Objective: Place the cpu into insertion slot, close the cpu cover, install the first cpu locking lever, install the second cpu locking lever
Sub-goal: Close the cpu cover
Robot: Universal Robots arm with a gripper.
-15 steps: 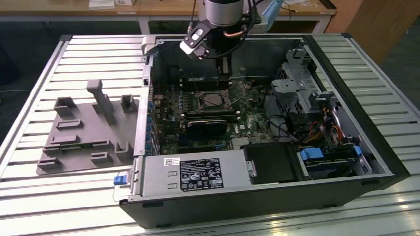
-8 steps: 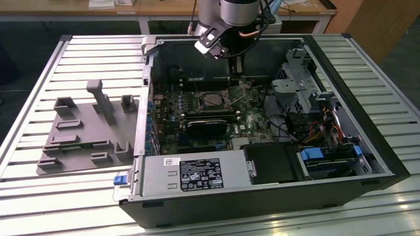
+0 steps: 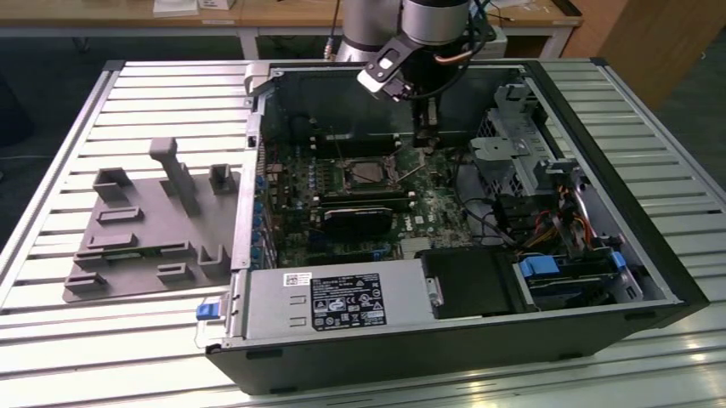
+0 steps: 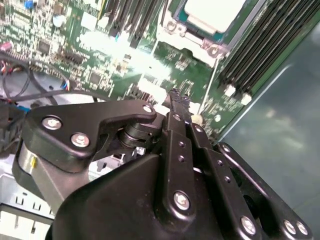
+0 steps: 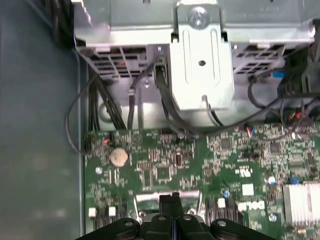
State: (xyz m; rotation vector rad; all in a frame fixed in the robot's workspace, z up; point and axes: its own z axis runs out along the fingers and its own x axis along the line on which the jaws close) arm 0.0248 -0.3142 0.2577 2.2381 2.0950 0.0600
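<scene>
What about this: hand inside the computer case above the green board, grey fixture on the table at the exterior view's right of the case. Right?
One slip: the grey fixture lies at the exterior view's left of the computer case, not its right, as that view shows. The hand is as noted.

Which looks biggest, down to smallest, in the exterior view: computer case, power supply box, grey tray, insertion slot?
1. computer case
2. grey tray
3. power supply box, not far behind the tray and nearer the camera
4. insertion slot, clearly smallest
</scene>
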